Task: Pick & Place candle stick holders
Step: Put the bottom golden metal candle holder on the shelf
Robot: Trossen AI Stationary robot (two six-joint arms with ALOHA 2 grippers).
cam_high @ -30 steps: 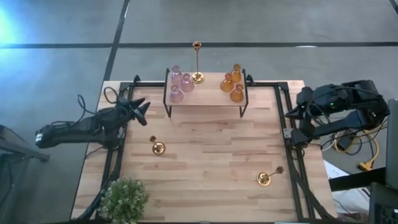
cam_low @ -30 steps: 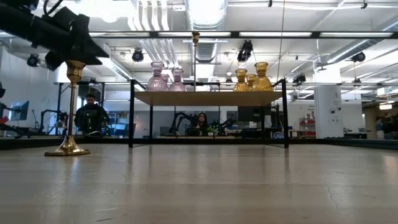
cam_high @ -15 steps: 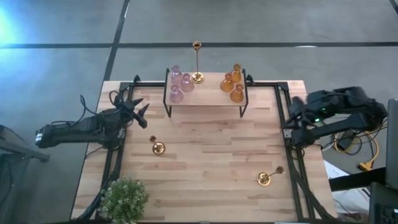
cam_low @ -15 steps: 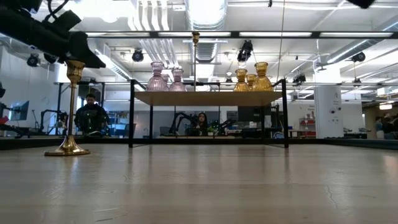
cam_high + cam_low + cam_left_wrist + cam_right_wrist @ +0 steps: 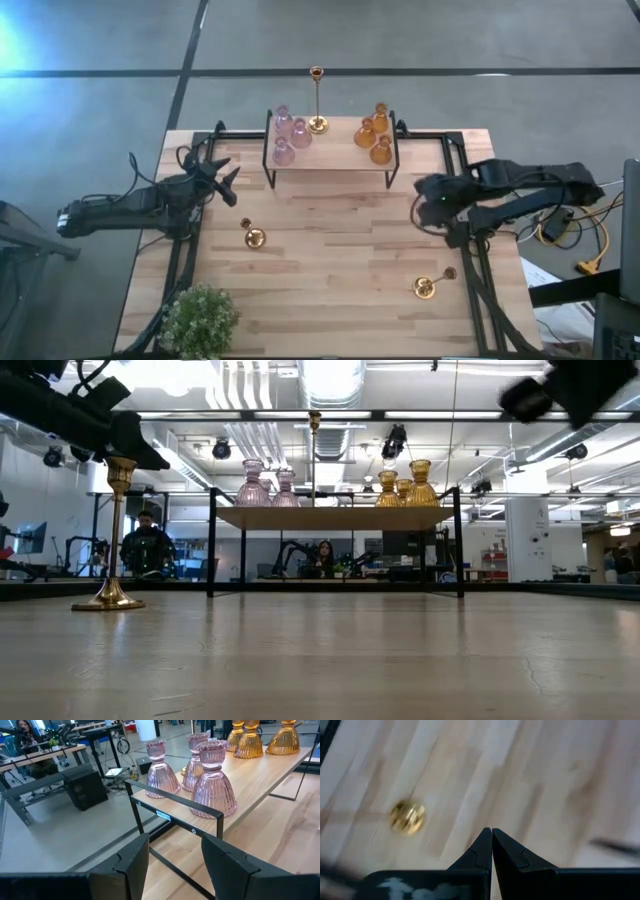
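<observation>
Candle stick holders are spread over my wooden table (image 5: 330, 270), most of them up on the small raised shelf (image 5: 330, 158) at the far edge. Largest first after those: the green leafy plant (image 5: 200, 320) sits at the near left corner of the table.

My left arm reaches in over the table's left edge, its gripper (image 5: 226, 178) spread apart and holding nothing, pointed toward the shelf's left end. My right arm stretches in from the right side, and its gripper (image 5: 424, 193) hangs above the table's right part with the fingers (image 5: 482, 850) pressed together on nothing.

On the shelf's left end stand three pink glass holders (image 5: 288, 135), close together. On its right end stand three amber glass holders (image 5: 374, 132), also bunched. Between the two groups, at the shelf's far edge, one tall gold holder (image 5: 317, 100) stands upright.

Down on the table, a second gold holder (image 5: 252, 236) stands upright on the left side, near my left gripper but apart from it. A third gold holder (image 5: 432, 283) stands upright near the right edge, nearer the front than my right gripper.
</observation>
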